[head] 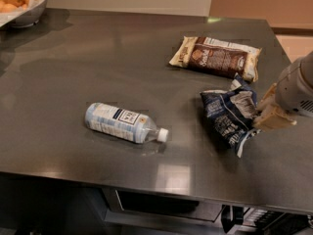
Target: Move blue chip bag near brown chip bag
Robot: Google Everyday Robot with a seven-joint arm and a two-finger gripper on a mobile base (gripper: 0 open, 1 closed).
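Nearly done, I judge: my gripper (262,115) at three o'clock pinches the blue chip bag (226,114), just beside the brown chip bag (217,58), release pending.

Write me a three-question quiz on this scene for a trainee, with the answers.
1. Short answer: which lies nearer the blue bag, the bottle or the brown bag?
2. True or false: the bottle stands upright.
3. Multiple choice: the gripper is
A) at the blue bag's right edge, shut on it
B) at the bottle's cap
C) on top of the brown bag

Key
1. The brown bag.
2. False; it lies on its side.
3. A
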